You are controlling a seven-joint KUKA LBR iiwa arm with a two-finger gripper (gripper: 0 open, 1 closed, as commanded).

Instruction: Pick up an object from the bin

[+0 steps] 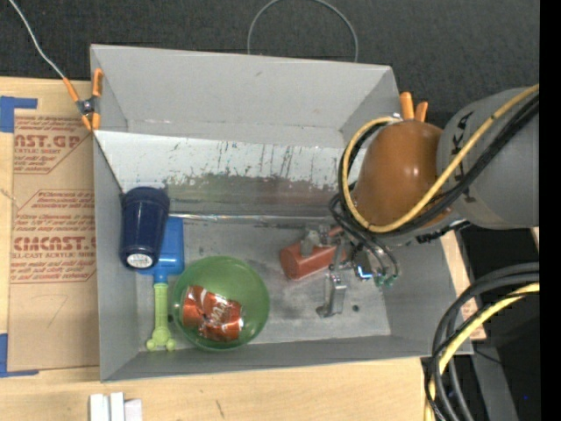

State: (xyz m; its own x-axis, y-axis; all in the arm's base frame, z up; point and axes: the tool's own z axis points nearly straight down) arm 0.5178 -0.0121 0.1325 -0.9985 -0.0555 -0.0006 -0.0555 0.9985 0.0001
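Observation:
My gripper (334, 300) hangs low over the bin floor, right of the middle, under the arm's orange-brown cover. A small red-orange block (304, 260) lies right beside it on its left, touching or nearly touching the gripper's body. I cannot tell whether the block is held. Further left stands a green bowl (221, 303) with a crushed red can (210, 313) inside it.
A dark blue cup (143, 227) lies on its side at the bin's left wall. Next to it is a blue brush with a light green handle (164, 298). Bare floor runs along the back wall and between the bowl and the gripper.

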